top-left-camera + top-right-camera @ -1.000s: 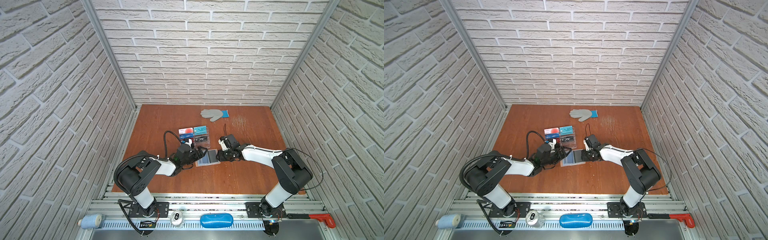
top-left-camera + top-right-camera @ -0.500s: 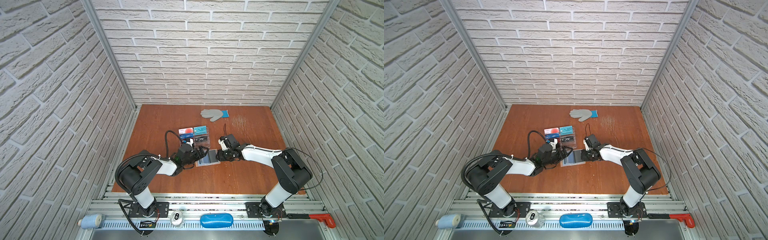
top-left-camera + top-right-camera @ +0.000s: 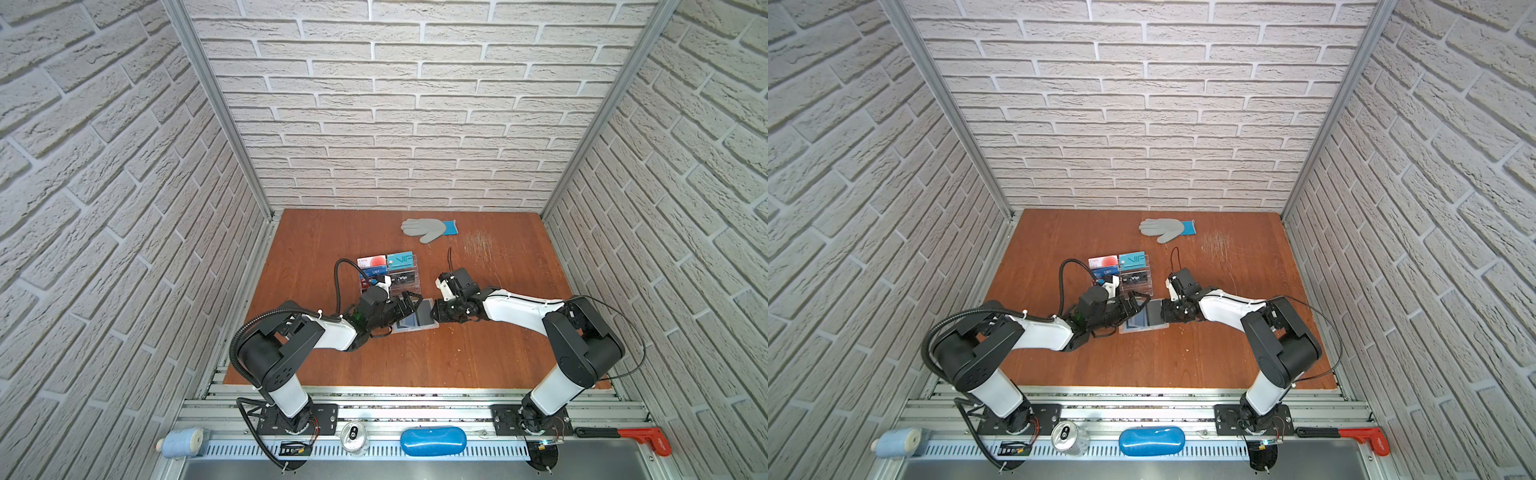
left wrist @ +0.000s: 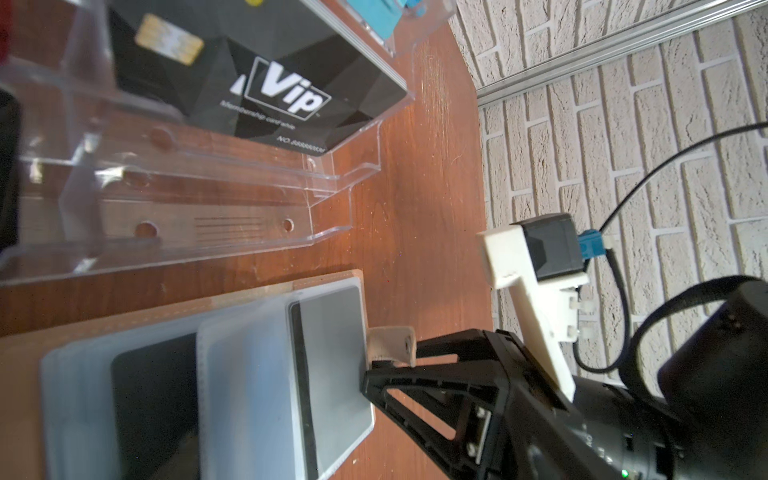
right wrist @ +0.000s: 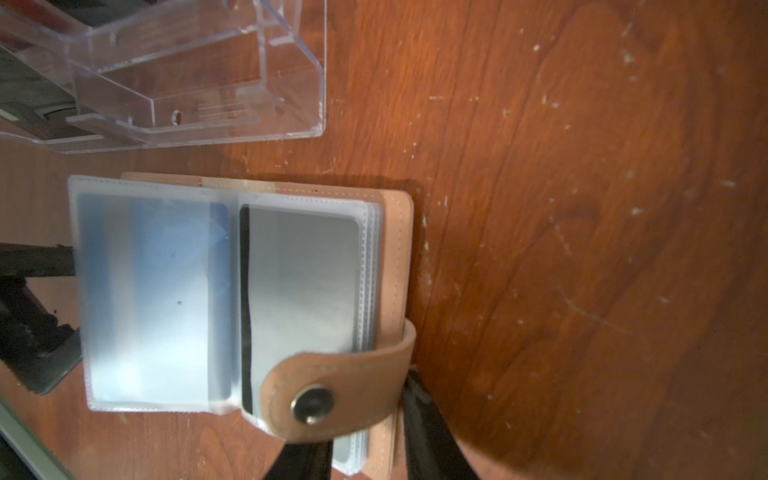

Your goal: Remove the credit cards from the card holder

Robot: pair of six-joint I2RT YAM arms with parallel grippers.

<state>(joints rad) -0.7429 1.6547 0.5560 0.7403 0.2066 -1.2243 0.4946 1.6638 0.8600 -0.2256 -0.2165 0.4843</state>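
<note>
Front rail: 1 blue roll [image 3: 179,442], 1 can [image 3: 353,435], 1 blue case [image 3: 433,441], 1 red tool [image 3: 642,437] with lettering too small to read.

2 arms reach onto the worktop [image 3: 478,361]. 1 card holder [image 3: 415,322] lies open mid-worktop between them, tan cover down, clear pages up.
- Left pincer [image 3: 411,305]: spread wide at the holder's left edge, holding nothing.
- Right pincer [image 3: 435,312]: partly closed on the holder's strap-side edge. 1 strap [image 5: 353,374] with 1 metal snap [image 5: 311,405] curls over a finger.

3 credit cards show inside the pages: 1 grey card [image 5: 299,282] with a black stripe, 1 bluish card [image 5: 158,291] and 1 black card. No writing readable on any.

Just behind, 1 clear stand [image 4: 208,187] holds 5 more:
- black card [image 4: 270,75], "Vip", "Membership card"
- teal card [image 3: 401,260], "VIP"
- blue card [image 3: 375,272]
- white card [image 3: 371,261] with a red circle
- red card [image 3: 365,283], partly hidden

Far back: 1 grey glove [image 3: 428,228] with a blue cuff.
</note>
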